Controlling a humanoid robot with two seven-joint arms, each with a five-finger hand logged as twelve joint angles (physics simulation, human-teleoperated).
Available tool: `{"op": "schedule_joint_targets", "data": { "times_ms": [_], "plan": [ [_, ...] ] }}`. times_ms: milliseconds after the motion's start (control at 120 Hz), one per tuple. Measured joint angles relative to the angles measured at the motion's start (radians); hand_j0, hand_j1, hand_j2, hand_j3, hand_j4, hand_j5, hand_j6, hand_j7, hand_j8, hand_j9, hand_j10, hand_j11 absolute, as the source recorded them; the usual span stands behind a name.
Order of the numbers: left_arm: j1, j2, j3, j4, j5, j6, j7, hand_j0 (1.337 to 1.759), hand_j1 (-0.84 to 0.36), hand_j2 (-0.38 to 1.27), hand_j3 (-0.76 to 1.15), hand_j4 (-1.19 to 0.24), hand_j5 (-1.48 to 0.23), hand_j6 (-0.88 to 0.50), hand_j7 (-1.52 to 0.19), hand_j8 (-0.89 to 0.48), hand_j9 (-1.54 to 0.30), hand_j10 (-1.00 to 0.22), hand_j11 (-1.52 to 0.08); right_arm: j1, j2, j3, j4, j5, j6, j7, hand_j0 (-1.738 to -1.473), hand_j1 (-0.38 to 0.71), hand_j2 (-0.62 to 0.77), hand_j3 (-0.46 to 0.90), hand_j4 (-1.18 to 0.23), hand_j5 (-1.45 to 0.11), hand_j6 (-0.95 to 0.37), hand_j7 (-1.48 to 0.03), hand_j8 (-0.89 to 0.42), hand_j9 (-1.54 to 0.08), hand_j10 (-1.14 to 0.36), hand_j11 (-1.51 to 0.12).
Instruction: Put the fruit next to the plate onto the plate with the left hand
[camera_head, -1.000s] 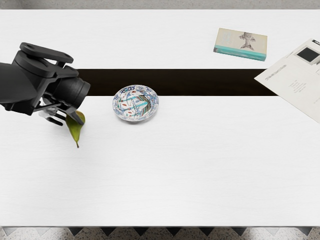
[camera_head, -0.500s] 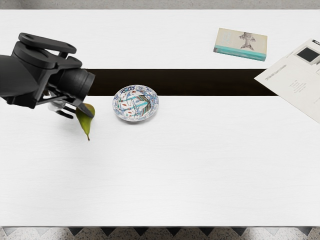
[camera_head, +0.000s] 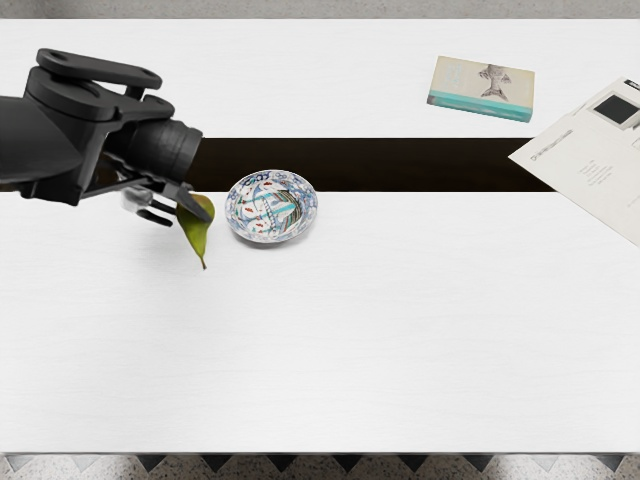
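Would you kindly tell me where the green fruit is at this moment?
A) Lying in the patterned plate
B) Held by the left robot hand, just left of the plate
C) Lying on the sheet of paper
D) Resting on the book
B: the green fruit hangs from the left robot hand, just beside the left rim of the patterned plate and not yet over it.

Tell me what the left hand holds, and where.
The left hand holds the green fruit by its broad upper end; its pointed tip is free.
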Motion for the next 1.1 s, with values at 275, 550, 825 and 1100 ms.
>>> {"op": "schedule_joint_targets", "data": {
  "times_ms": [275, 550, 825, 1100],
  "plan": [
    [-0.006, 0.001, -0.044, 0.009, 0.001, 0.000, 0.000, 1.657, -0.29, 0.47, 0.00, -0.64, -0.85, -0.50, -0.85, -0.54, -0.85, -0.64, -0.85, 0.000, 0.000, 0.000, 0.000, 0.000, 0.000, 0.000, -1.658, -0.33, 0.00, 0.00, -0.01, -0.02, -0.01, -0.02, -0.01, -0.02, -0.01, -0.02],
    [-0.017, -0.007, -0.098, 0.027, 0.001, 0.000, 0.000, 1.657, -0.30, 0.48, 0.00, -0.64, -0.85, -0.50, -0.85, -0.54, -0.85, -0.64, -0.85, 0.000, 0.000, 0.000, 0.000, 0.000, 0.000, 0.000, -1.658, -0.33, 0.00, 0.00, -0.01, -0.02, -0.01, -0.02, -0.01, -0.02, -0.01, -0.02],
    [-0.013, -0.021, -0.133, 0.049, 0.006, 0.000, 0.000, 1.658, -0.31, 0.49, 0.00, -0.64, -0.85, -0.49, -0.84, -0.53, -0.84, -0.64, -0.84, 0.000, 0.000, 0.000, 0.000, 0.000, 0.000, 0.000, -1.658, -0.33, 0.00, 0.00, -0.01, -0.02, -0.01, -0.02, -0.01, -0.02, -0.01, -0.02],
    [0.004, -0.054, -0.151, 0.086, 0.018, 0.000, 0.000, 1.658, -0.32, 0.48, 0.00, -0.63, -0.85, -0.48, -0.84, -0.51, -0.84, -0.64, -0.84, 0.000, 0.000, 0.000, -0.001, 0.000, 0.000, 0.000, -1.658, -0.33, 0.00, 0.00, -0.01, -0.02, -0.01, -0.02, -0.01, -0.02, -0.01, -0.02]
  ]
}}
